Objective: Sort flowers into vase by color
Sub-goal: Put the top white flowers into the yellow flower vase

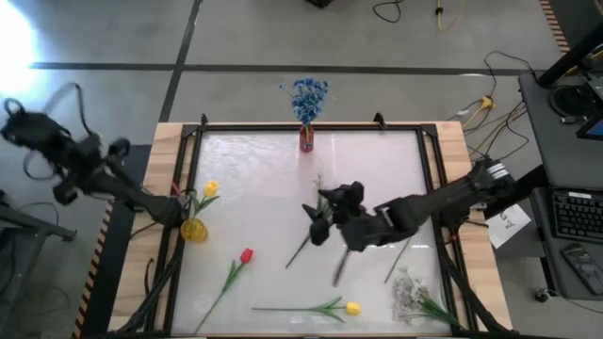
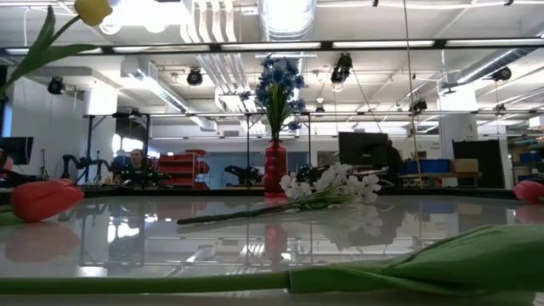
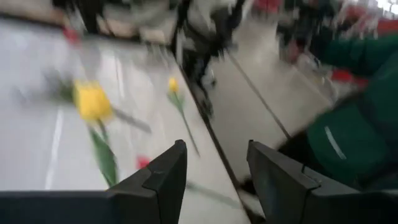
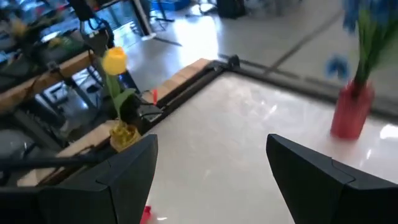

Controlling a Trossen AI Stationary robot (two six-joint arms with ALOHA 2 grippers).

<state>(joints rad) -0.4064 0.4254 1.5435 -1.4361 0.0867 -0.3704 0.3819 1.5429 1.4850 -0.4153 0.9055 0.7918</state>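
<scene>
My right gripper hovers over the table's middle, open, with nothing between its fingers. A white spray lies on the table beneath it, its stem pointing toward the near edge. My left gripper is open at the table's left edge, beside a yellow vase holding a yellow tulip. Blue flowers stand in a red vase at the far edge. A red tulip, a yellow tulip and another white spray lie flat near the near edge.
A raised dark frame runs round the glossy table top. Loose green stems lie to the right of my right gripper. A pink tulip shows at the right in the low view. A blurred green shape lies beyond the table's edge.
</scene>
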